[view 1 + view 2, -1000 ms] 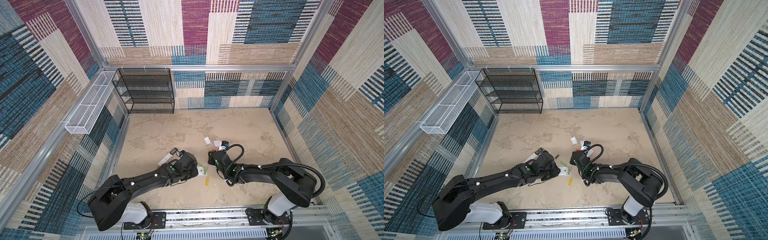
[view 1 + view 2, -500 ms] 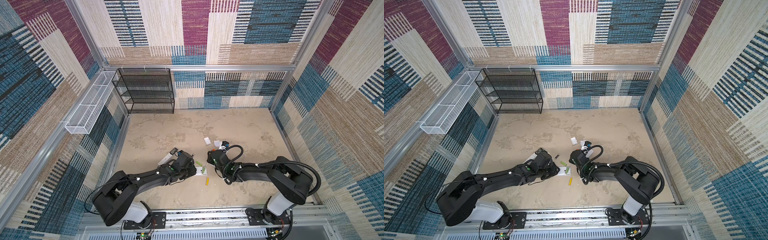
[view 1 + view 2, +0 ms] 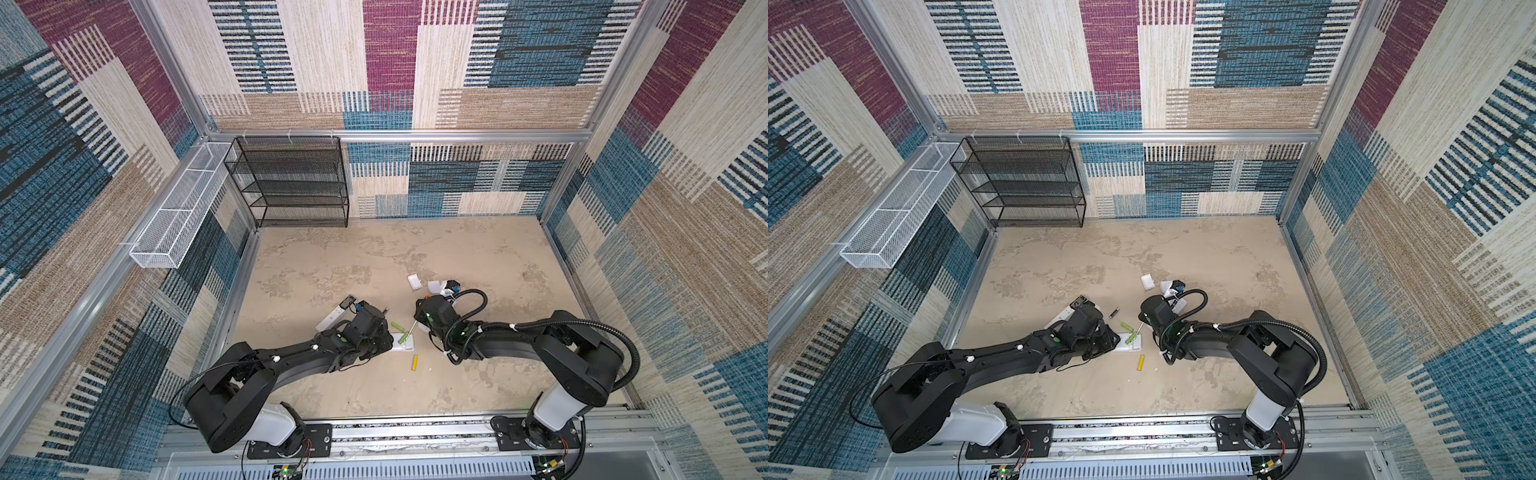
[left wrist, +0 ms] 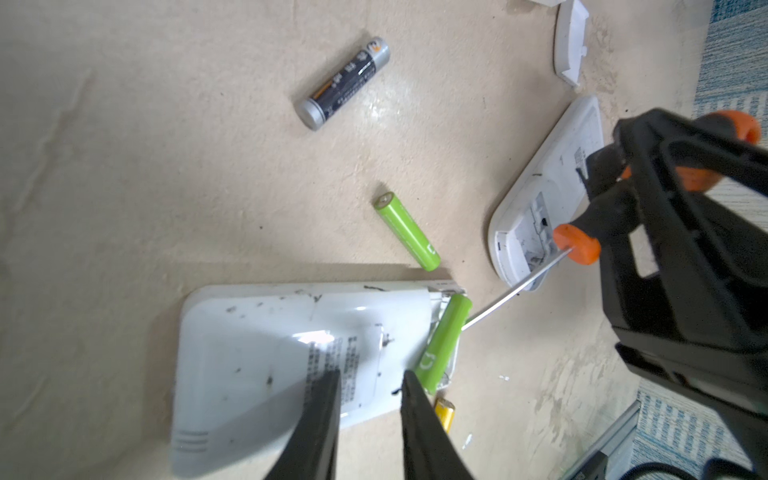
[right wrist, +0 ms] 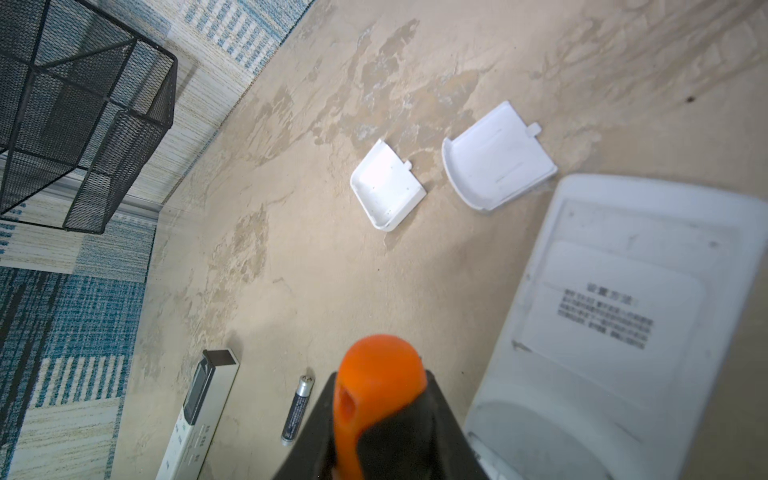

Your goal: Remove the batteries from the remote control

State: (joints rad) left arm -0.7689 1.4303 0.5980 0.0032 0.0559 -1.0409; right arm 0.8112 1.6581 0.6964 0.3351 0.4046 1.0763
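Lime-green batt (image 4: 442, 340) tilted in remote (image 4: 257, 332); blk batt (image 4: 343, 83) lies loose.

The walls (image 3: 390, 62) on three sides are covered in woven patchwork panels of blue, maroon, cream and tan, some striped. Aluminium rails (image 3: 457, 135) frame them. The bench (image 3: 332, 257) is a mottled beige surface with darker, stone-like blotches. In both top views a black wire-mesh shelf rack (image 3: 291, 183) with several tiers stands in the far left corner against the back wall. A long white mesh basket (image 3: 174, 214), split into compartments, hangs along the left wall, its far end just beside the rack. A metal track (image 3: 415, 432) runs along the near edge. The light is even, and shadows are soft.
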